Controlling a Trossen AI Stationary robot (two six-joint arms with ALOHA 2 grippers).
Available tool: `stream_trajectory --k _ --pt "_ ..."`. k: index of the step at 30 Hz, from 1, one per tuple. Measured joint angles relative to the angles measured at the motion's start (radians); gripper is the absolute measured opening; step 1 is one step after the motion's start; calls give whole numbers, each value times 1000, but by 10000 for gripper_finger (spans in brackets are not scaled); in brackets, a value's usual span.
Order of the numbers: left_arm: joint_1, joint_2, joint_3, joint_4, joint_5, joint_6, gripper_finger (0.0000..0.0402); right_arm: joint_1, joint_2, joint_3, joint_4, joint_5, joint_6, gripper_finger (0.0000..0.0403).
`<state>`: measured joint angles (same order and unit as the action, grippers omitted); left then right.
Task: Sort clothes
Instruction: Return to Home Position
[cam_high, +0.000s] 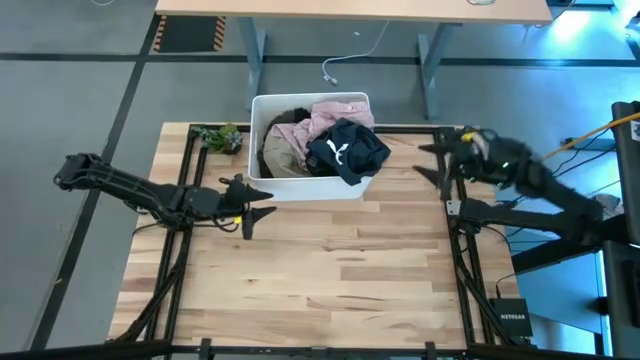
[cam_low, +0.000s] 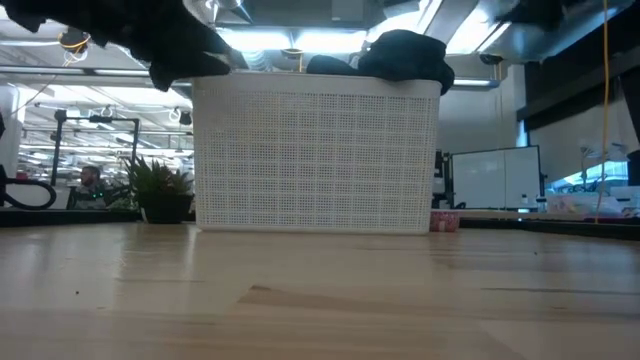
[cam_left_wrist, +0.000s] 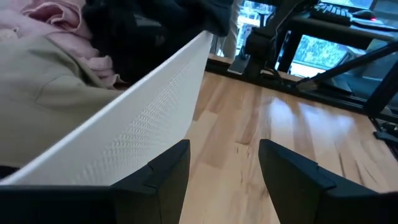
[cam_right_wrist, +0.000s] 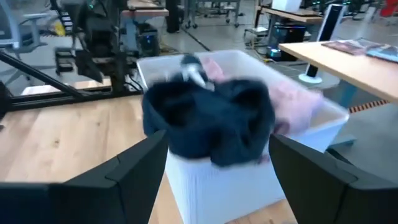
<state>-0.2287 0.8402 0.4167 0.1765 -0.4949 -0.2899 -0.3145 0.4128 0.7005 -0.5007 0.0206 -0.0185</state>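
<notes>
Left gripper held with fingers apart beside the white bin, right gripper spread wide off its right side, clothes piled inside, black logo garment draped over the rim.

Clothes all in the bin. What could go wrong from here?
1. The black garment with the white logo drapes over the white bin's front rim; it could slip out.
2. The left pincer, open, sits close to the bin's front wall; pulling back could nudge the bin.
The right pincer, open, is clear to the bin's right.
</notes>
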Motion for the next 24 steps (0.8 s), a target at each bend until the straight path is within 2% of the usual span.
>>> stream_trajectory --k 6,10,18,24 --pt "1 -20 -82 77 0 -16 186 0 -161 -291 202 22 69 296" --pt "2 -62 -152 157 2 -14 184 0 -235 -404 301 15 97 296" --pt "2 -256 -253 148 24 -10 125 0 -294 -455 345 -60 141 296" --pt "2 -440 -311 77 40 15 80 0 -301 -455 342 -64 145 296"
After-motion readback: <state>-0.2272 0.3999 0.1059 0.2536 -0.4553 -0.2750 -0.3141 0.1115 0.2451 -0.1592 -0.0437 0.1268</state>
